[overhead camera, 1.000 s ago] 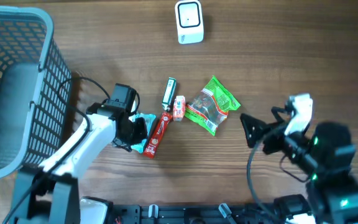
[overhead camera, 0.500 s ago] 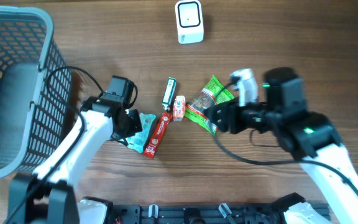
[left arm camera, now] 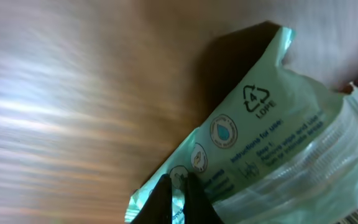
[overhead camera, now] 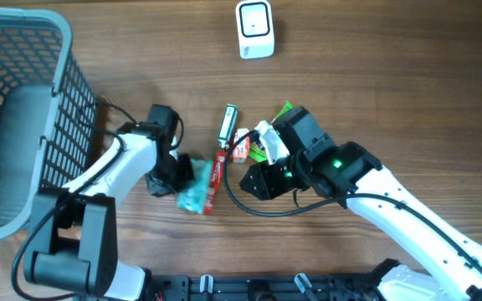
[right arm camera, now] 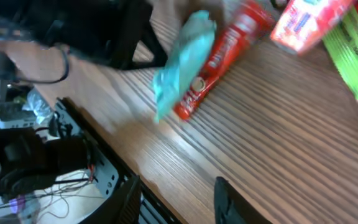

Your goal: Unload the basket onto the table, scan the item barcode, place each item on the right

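A teal wipes packet (overhead camera: 195,191) (left arm camera: 272,143) is held at one edge, with my left gripper (overhead camera: 172,174) (left arm camera: 178,198) shut on it just left of a red bar (overhead camera: 214,177). The packet's printed back faces the left wrist camera; I see no barcode there. The white barcode scanner (overhead camera: 254,29) stands at the far edge of the table. My right gripper (overhead camera: 253,180) (right arm camera: 179,202) hovers open over the middle of the table, right of the red bar, nothing between its fingers. In the right wrist view the teal packet (right arm camera: 182,56) and red bar (right arm camera: 222,56) lie ahead.
A grey mesh basket (overhead camera: 23,125) fills the left side. A green-white stick (overhead camera: 227,122), a small red-white pack (overhead camera: 241,147) and a green snack bag (overhead camera: 284,109), mostly under my right arm, lie mid-table. Cables trail at the front edge (right arm camera: 17,155).
My right arm has swung left from the table's right side to over the middle, its jaws narrowing. The left gripper has shifted slightly and turned the teal packet.
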### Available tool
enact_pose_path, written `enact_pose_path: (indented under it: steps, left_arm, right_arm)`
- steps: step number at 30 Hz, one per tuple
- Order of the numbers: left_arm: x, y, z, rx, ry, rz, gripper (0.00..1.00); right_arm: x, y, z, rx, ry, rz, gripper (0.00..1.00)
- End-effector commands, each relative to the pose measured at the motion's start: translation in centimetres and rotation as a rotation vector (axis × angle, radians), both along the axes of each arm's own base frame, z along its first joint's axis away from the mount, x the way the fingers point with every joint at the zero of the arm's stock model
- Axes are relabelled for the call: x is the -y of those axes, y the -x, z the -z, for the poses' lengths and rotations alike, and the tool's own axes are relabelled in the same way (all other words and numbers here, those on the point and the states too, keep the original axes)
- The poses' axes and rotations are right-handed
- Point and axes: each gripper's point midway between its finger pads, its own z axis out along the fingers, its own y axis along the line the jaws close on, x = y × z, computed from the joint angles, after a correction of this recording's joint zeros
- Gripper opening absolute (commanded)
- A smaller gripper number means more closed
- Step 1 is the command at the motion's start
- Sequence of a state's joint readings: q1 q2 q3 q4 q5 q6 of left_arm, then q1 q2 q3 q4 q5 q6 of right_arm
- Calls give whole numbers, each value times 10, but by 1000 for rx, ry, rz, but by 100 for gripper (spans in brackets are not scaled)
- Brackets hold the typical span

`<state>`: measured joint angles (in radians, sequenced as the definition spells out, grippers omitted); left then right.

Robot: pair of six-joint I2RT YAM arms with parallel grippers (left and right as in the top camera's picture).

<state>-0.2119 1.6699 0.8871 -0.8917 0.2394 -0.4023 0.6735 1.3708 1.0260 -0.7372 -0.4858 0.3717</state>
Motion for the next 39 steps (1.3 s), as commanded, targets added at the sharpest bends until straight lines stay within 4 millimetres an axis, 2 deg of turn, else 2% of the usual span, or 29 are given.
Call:
enact_pose_path:
  steps: [1, 3, 8, 10, 14, 20, 22, 25, 29, 32, 39]
  left_arm:
    - [44, 30, -12, -111, 255, 79, 4]
    - [47, 23, -21, -80, 280, 88, 4]
    - [51, -39, -76, 220, 311, 104, 9]
    - [46, -55, -82, 313, 274, 115, 9]
    - [40, -60, -67, 330, 197, 130, 6]
    - [57, -61, -40, 340, 213, 175, 5]
    - [63, -62, -35, 338, 216, 194, 6]
    - [77, -61, -20, 322, 220, 235, 6]
    - [81, -51, 0, 254, 208, 254, 9]
    - [76, -36, 11, 173, 187, 249, 11]
    - [54, -21, 15, 85, 113, 206, 9]
  right_arm:
    - [9, -5, 4, 9, 62, 47, 40]
    - [9, -5, 5, 7, 64, 47, 40]
    - [16, 4, 12, -56, 101, 69, 48]
    - [14, 12, 18, -99, 92, 56, 49]
    - [9, 37, 36, -203, 99, 37, 49]
    - [2, 66, 59, -307, 134, 86, 48]
    - [3, 71, 64, -356, 146, 140, 43]
    - [1, 72, 78, -404, 128, 230, 37]
    - [-2, 73, 94, -431, 90, 292, 35]
    - [-5, 71, 100, -434, 55, 324, 36]
    - [-7, 71, 108, -463, 57, 354, 37]
